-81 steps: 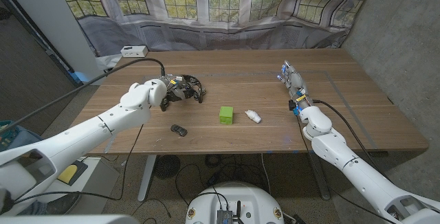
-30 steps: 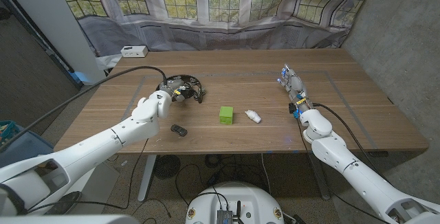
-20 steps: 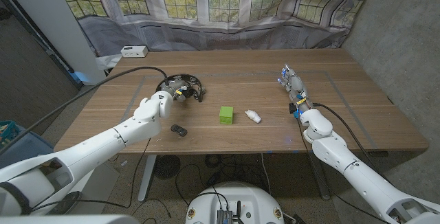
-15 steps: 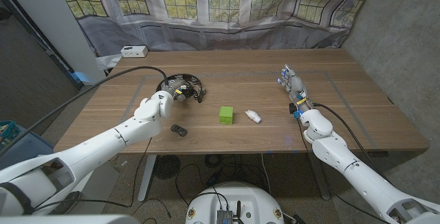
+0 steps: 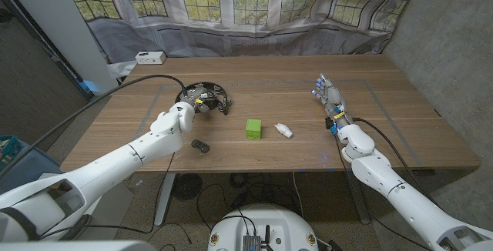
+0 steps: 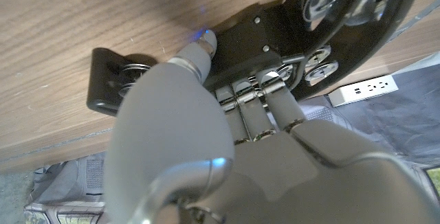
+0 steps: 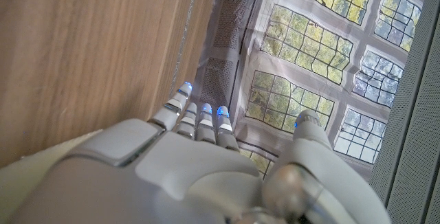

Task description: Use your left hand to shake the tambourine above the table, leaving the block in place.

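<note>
The black tambourine (image 5: 205,97) with metal jingles lies on the table at the left rear. My left hand (image 5: 180,117) is at its near rim. In the left wrist view the fingers (image 6: 265,107) curl over the tambourine's rim (image 6: 275,28) with their tips hidden, and the thumb lies beside the rim's outer side. The green block (image 5: 253,128) stands on the table's middle, well apart from the left hand. My right hand (image 5: 330,98) stands on its edge at the right, fingers straight and holding nothing.
A small black object (image 5: 200,145) lies near the front edge, just beside my left forearm. A small white object (image 5: 284,131) lies right of the block. A white box (image 5: 149,56) sits beyond the table's far left corner.
Since 2.7 s ago my left hand has come down and the tambourine has gone from tilted to lying on the table. Over the last second nothing has visibly moved.
</note>
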